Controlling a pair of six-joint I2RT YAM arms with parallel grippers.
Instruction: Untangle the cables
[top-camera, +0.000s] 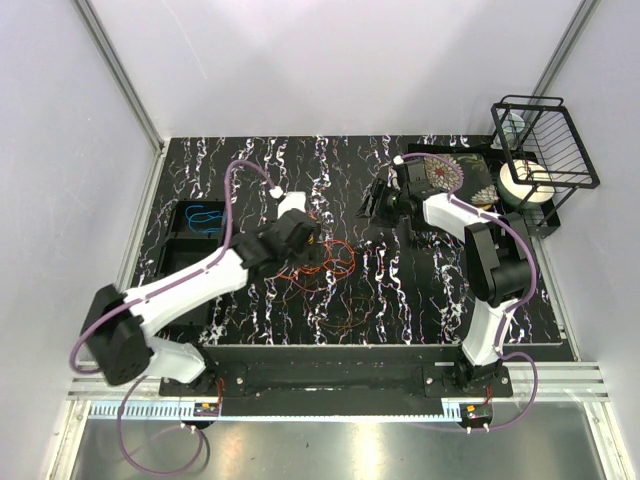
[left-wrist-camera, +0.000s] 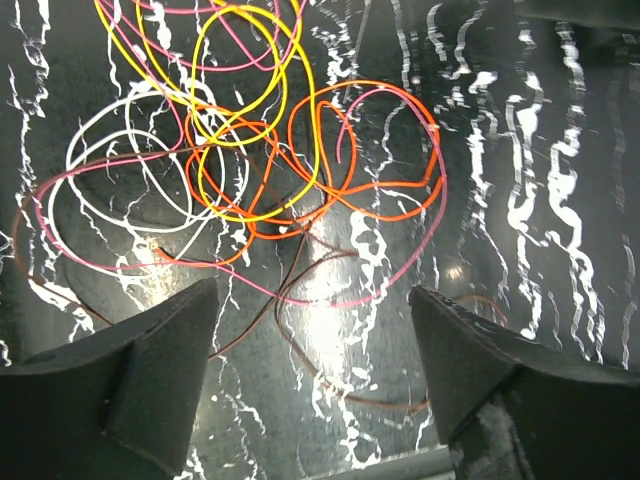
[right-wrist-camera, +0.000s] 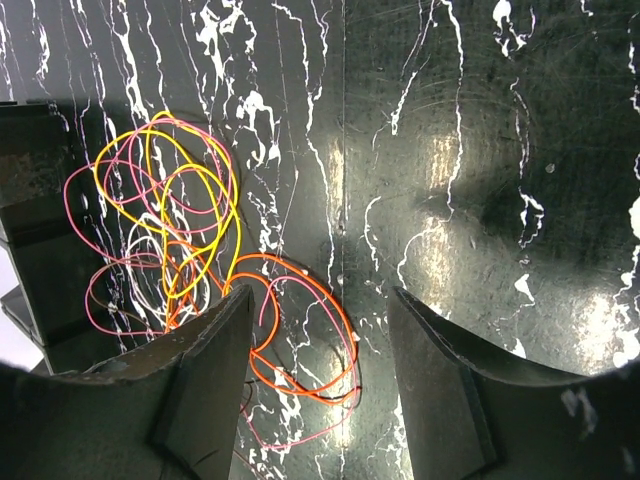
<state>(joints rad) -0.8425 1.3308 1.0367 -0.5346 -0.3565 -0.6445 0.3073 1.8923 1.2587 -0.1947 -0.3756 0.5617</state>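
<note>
Plainly, five cables (left-wrist-camera: 250, 200) lie tangled below the left gripper (left-wrist-camera: 310, 300); it and the right gripper (right-wrist-camera: 320, 300) gape wide, empty.

Left hand (left-wrist-camera: 310, 290), right hand (right-wrist-camera: 320, 292) open

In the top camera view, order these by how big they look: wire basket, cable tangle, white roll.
1. wire basket: biggest
2. cable tangle
3. white roll: smallest

We found a black, white-veined tabletop (top-camera: 400, 300), a black wire basket (top-camera: 545, 140) at its far right corner, a patterned plate (top-camera: 440, 172) lying beside it.
</note>
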